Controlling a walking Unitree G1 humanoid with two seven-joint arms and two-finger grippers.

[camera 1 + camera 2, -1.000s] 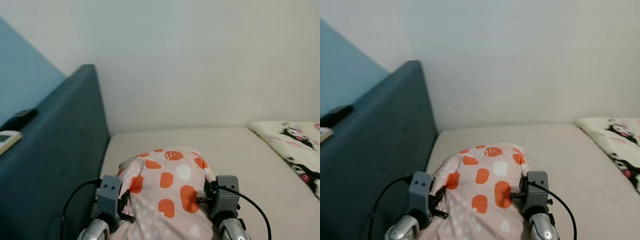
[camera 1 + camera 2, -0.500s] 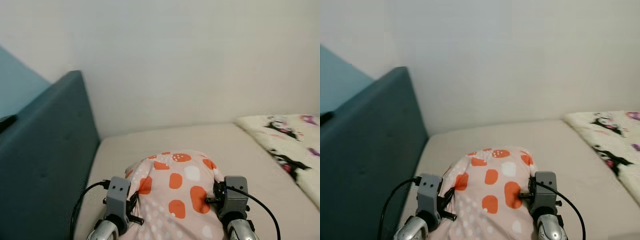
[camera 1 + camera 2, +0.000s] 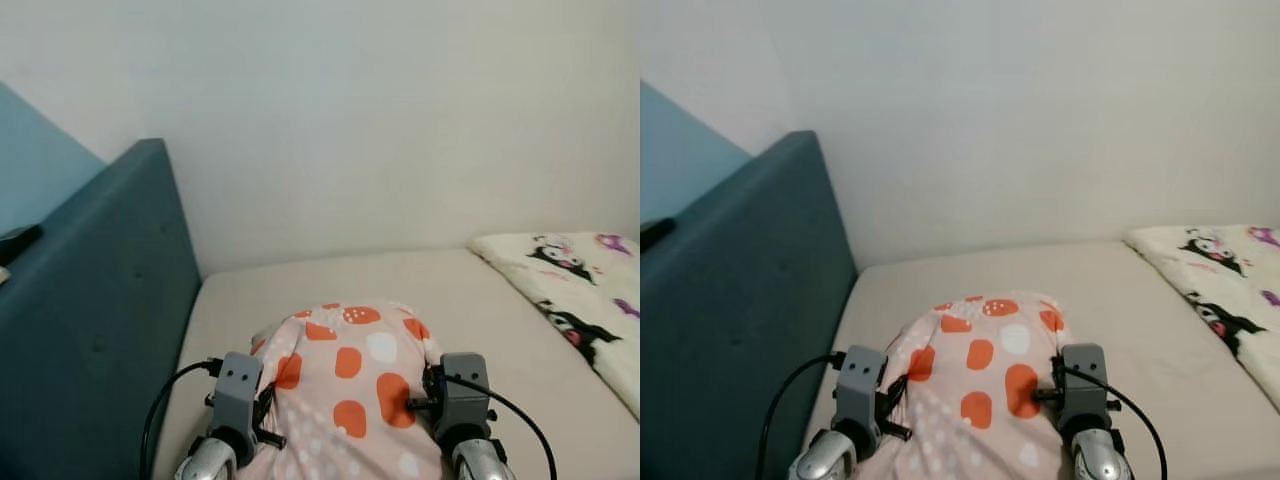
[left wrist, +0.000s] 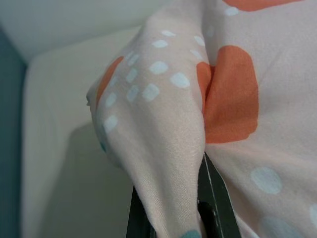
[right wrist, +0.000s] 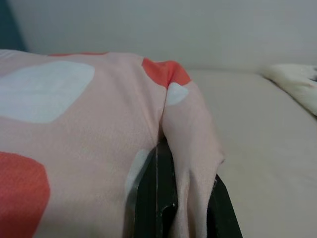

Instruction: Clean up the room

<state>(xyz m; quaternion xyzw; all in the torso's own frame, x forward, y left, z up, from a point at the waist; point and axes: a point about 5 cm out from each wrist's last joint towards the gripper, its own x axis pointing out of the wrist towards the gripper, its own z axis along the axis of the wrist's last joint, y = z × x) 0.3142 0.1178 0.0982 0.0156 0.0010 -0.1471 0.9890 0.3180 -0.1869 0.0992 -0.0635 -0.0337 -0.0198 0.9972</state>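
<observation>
A pink pillow [image 3: 345, 370] with orange and white spots hangs between my two arms, just above the beige mattress [image 3: 470, 290]. My left gripper [image 4: 173, 218] is shut on a fold of the pillow's left edge, with the cloth pinched between its black fingers [image 4: 214, 208]. At the pillow's right edge, my right gripper [image 5: 190, 208] is shut on the cloth in the same way. Both grey wrist housings [image 3: 238, 385] [image 3: 462, 388] flank the pillow low in the eye views. The fingertips are hidden under the fabric there.
A dark teal headboard [image 3: 100, 330] rises along the left of the bed, with a dark object [image 3: 18, 238] on its top ledge. A white blanket with cartoon print [image 3: 580, 300] lies at the right. A pale wall [image 3: 380, 130] closes off the far side.
The camera has turned to the right, so the headboard slid left and more of the blanket shows. The pillow stays held between both grippers as before.
</observation>
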